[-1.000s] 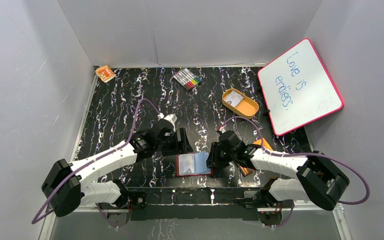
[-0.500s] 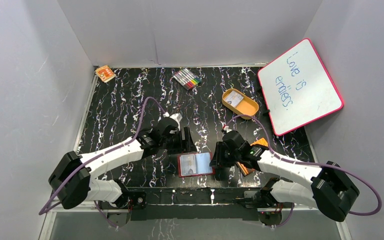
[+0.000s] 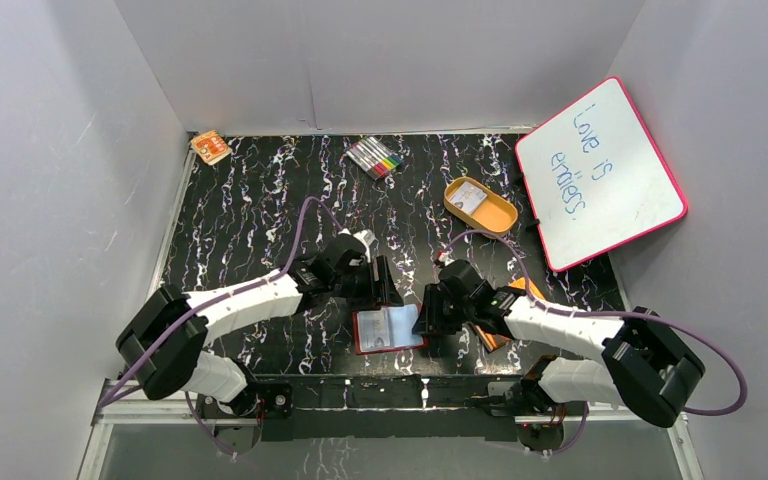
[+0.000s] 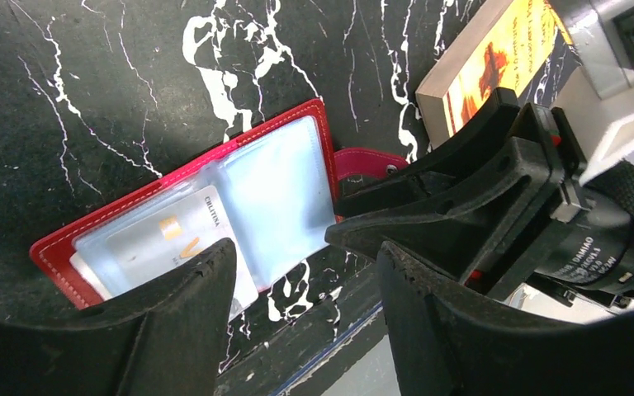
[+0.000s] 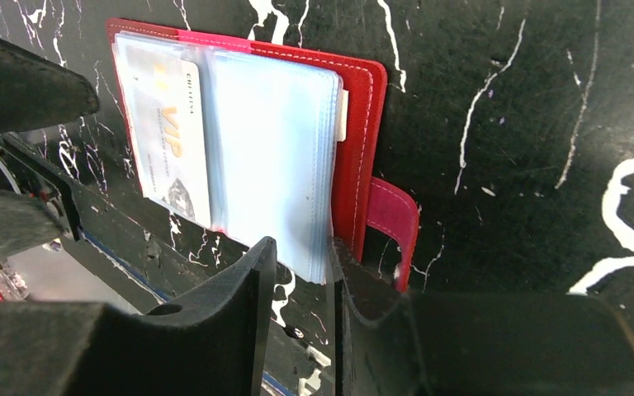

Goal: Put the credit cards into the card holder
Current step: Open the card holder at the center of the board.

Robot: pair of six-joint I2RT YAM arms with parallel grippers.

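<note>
— Two black fingers (image 5: 239,330) of the right gripper (image 5: 305,256) sit almost pressed together. They appear to pinch the edge of a clear sleeve on the card holder (image 5: 359,124). What surrounds them?

— The card holder lies open and flat on the black marbled table (image 3: 250,200), close to its near edge, between the two arms. One credit card (image 5: 169,140) sits in a sleeve. The left gripper (image 4: 307,252) hangs just above the holder, its fingers spread wide and empty.

— What could go wrong from here?

— Several things, in my judgement. The sleeve looks thin and slick, so the pinch may slip, or a pull may drag the whole holder toward the table edge. A tilt could let the seated card slide out; I cannot tell how deep it sits. The two grippers are very near each other, so a careless reach by the left one could knock the right one.

— And farther out?

— A second card (image 3: 470,200), a whitish rectangle, rests in an orange tray (image 3: 500,215), well apart at the far right. Fetching it would leave the holder steadied by one grip only. An orange booklet (image 4: 495,58) lies just beside the holder, partly under the right arm. It could be nudged or mistaken for a card.
</note>
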